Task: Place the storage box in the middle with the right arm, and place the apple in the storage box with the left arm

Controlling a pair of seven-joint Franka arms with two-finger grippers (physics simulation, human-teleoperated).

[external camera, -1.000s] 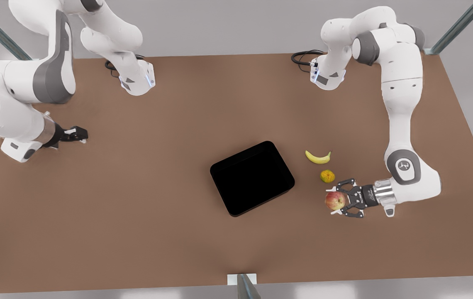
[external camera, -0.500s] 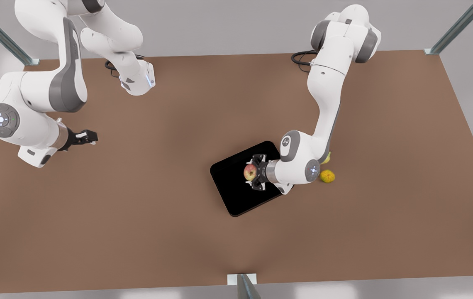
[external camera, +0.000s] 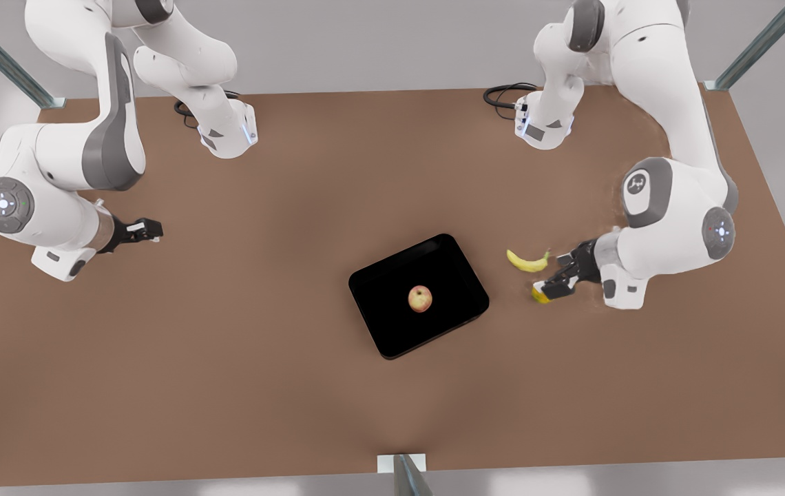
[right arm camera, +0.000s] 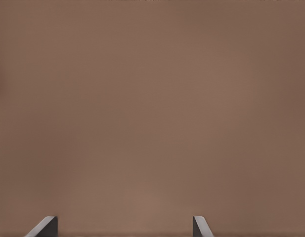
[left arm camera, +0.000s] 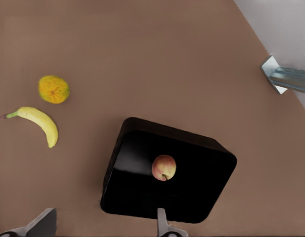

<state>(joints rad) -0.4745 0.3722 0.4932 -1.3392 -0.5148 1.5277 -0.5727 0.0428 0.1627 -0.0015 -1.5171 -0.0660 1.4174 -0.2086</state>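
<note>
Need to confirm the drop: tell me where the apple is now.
In the front view the apple lies inside the black storage box near mid-table, about at its centre, to the left of the banana.

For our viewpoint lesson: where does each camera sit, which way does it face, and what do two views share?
Front view: high above, looking down on the brown table; left gripper and right gripper show.
Left wrist view: on the left arm, looking down at the glossy black storage box; own fingertips show.
Right wrist view: faces the table surface; own fingertips show.
Front and left wrist views share the red-yellow apple in the box.
</note>
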